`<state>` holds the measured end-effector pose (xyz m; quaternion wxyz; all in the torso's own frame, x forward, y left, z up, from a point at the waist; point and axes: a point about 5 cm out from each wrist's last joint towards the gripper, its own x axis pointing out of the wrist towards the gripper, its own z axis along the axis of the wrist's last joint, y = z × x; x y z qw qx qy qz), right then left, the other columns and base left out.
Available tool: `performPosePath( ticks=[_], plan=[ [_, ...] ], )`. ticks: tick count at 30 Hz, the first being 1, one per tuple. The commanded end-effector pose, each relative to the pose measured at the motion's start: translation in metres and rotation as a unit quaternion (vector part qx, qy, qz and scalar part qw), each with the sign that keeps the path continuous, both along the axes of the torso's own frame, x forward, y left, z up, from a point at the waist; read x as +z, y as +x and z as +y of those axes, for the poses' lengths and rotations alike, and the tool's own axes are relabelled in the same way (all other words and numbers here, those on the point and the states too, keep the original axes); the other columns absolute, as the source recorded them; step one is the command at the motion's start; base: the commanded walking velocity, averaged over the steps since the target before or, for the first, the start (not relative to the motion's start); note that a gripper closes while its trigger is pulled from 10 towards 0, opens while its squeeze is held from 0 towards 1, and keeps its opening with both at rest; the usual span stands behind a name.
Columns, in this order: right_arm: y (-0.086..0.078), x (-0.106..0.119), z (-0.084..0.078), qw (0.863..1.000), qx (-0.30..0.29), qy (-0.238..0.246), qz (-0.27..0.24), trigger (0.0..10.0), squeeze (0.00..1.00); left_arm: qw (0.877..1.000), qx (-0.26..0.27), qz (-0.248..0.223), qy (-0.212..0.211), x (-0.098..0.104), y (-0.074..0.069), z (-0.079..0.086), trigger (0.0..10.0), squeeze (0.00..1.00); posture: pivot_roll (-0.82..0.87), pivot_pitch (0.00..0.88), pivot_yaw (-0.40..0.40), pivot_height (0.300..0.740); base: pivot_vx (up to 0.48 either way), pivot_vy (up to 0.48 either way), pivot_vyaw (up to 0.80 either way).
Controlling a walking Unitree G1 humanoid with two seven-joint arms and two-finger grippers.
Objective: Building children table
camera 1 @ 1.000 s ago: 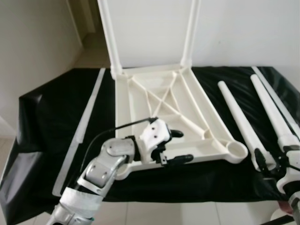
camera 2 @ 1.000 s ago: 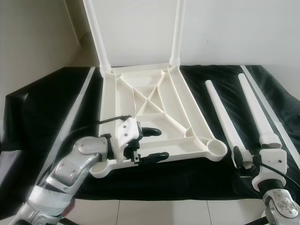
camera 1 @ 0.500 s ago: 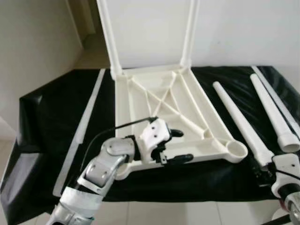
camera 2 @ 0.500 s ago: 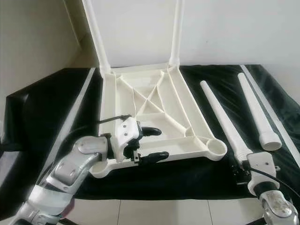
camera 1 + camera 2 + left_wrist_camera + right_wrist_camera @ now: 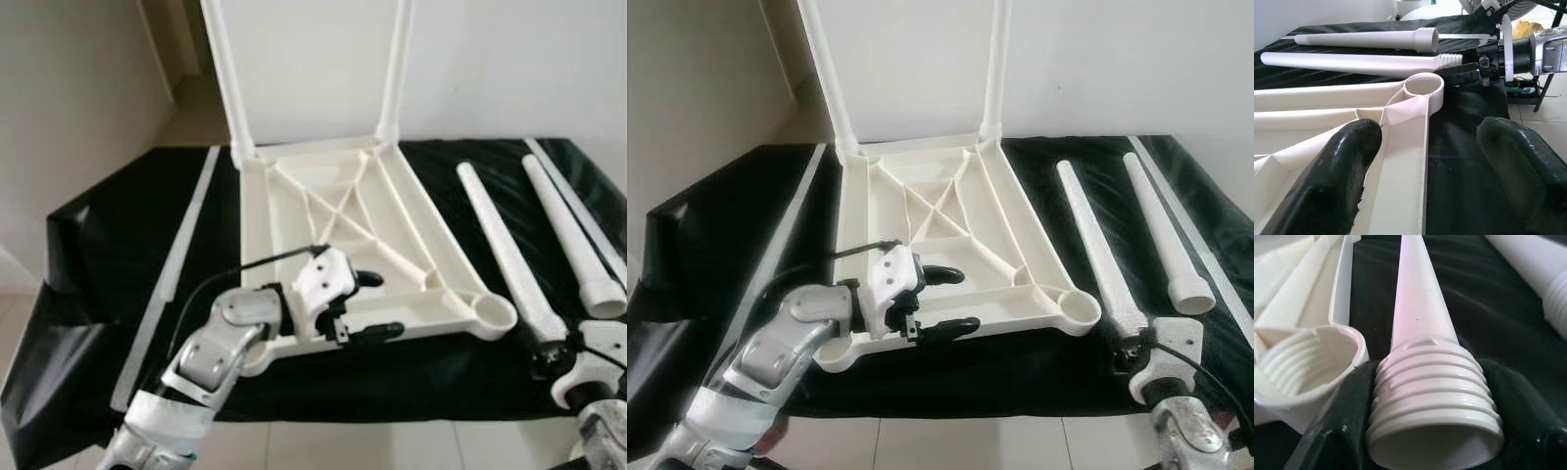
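While the upturned white tabletop [image 5: 343, 235] lies on the black cloth [image 5: 108, 255] with two legs already standing at its far corners, my right gripper [image 5: 1425, 431] closes its fingers [image 5: 1332, 431] around the threaded end of a loose table leg [image 5: 1097, 245], just beside the open corner socket [image 5: 1080, 309]. My left gripper [image 5: 367, 305] rests over the tabletop's near edge, fingers [image 5: 1337, 176] spread wide, gripping nothing. Another leg [image 5: 1161, 230] lies further right.
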<state>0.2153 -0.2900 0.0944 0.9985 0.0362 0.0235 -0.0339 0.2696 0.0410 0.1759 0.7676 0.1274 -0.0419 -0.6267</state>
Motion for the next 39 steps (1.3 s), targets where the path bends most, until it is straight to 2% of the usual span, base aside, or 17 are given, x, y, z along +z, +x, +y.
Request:
performPosePath(
  ticks=[1,4,5,6,7,8,10,11,12,17,18,28,31,34,35,36,39],
  plan=[
    [0.002,0.001,0.006,0.999,0.01,0.033,-0.007,0.0,0.0,1.0,-0.002,-0.001,0.004,0.0,0.0,0.001,10.0,0.0,-0.06,0.0,0.051,0.74,0.0,0.0,0.0],
    [0.003,0.002,0.012,0.995,0.01,0.097,-0.018,0.0,0.0,1.0,-0.003,-0.002,0.004,0.001,0.0,0.001,10.0,0.0,-0.06,0.0,0.051,0.74,0.0,0.0,0.0],
    [0.005,0.003,0.017,0.988,0.012,0.154,-0.027,4.5,0.0,1.0,-0.003,-0.002,0.004,0.001,0.0,0.001,10.0,0.0,-0.06,0.0,0.051,0.74,0.0,0.0,0.0],
    [0.005,0.003,0.017,0.988,0.012,0.154,-0.027,4.5,0.0,1.0,-0.003,-0.002,0.004,0.001,0.0,0.001,10.0,0.0,-0.06,0.0,0.051,0.74,0.0,0.0,0.0],
    [0.005,0.004,0.02,0.981,0.015,0.19,-0.033,4.5,0.0,1.0,-0.004,-0.002,0.004,0.001,0.0,0.001,10.0,0.0,-0.06,0.0,0.051,0.74,0.0,0.0,0.0],
    [0.006,0.005,0.023,0.975,0.017,0.219,-0.039,9.1,0.0,1.0,-0.004,-0.002,0.004,0.001,0.0,0.001,10.0,0.0,-0.06,0.0,0.05,0.74,0.0,0.0,0.0],
    [0.007,0.006,0.024,0.971,0.019,0.236,-0.042,9.1,0.0,1.0,-0.003,-0.002,0.004,0.001,0.0,0.001,10.0,0.0,-0.06,0.0,0.052,0.74,0.0,0.0,0.0],
    [0.007,0.006,0.024,0.964,0.019,0.261,-0.045,10.0,0.0,1.0,-0.004,-0.003,0.005,0.001,0.0,0.001,10.0,0.0,-0.06,0.0,0.051,0.74,0.0,0.0,0.0],
    [0.008,0.006,0.026,0.956,0.021,0.289,-0.048,10.0,0.0,1.0,-0.004,-0.003,0.005,0.001,0.0,0.001,10.0,0.0,-0.06,0.0,0.05,0.74,0.0,0.0,0.0],
    [0.009,0.009,0.031,0.936,0.034,0.346,-0.055,10.0,0.0,1.0,-0.002,-0.001,0.004,0.001,0.0,0.001,10.0,0.0,-0.06,0.0,0.048,0.74,0.0,0.0,0.0],
    [0.008,0.009,0.031,0.934,0.036,0.352,-0.057,10.0,1.0,1.0,-0.002,0.0,0.004,0.0,0.0,0.001,10.0,0.0,-0.06,0.0,0.048,0.74,0.0,0.0,0.0],
    [0.005,0.015,0.024,0.925,0.027,0.373,-0.065,10.0,1.0,1.0,0.0,0.002,0.004,0.0,-0.001,0.003,10.0,0.0,-0.05,0.0,0.045,0.74,0.0,0.0,0.0],
    [0.003,0.018,0.018,0.935,0.017,0.349,-0.067,10.0,1.0,1.0,0.002,0.002,0.004,0.0,-0.001,0.003,10.0,0.0,-0.05,0.0,0.045,0.74,0.0,0.0,0.0],
    [0.003,0.019,0.017,0.936,0.016,0.345,-0.069,10.0,1.0,1.0,0.002,0.002,0.004,0.0,-0.001,0.003,10.0,0.0,-0.05,0.0,0.045,0.74,0.0,0.0,0.0],
    [0.002,0.019,0.015,0.934,0.009,0.351,-0.07,10.0,1.0,1.0,0.003,0.002,0.004,0.0,-0.001,0.003,10.0,0.0,-0.05,0.0,0.045,0.74,0.0,0.0,0.0],
    [0.001,0.015,0.013,0.922,-0.01,0.382,-0.067,10.0,0.98,1.0,0.004,0.001,0.005,0.001,0.0,0.005,10.0,0.0,-0.05,0.003,0.046,0.74,0.0,0.0,0.0],
    [0.0,0.013,0.014,0.916,-0.013,0.396,-0.066,10.0,0.96,1.0,0.005,0.001,0.005,0.001,0.001,0.005,10.0,0.0,-0.05,0.003,0.046,0.74,0.0,0.0,0.0]
  ],
)
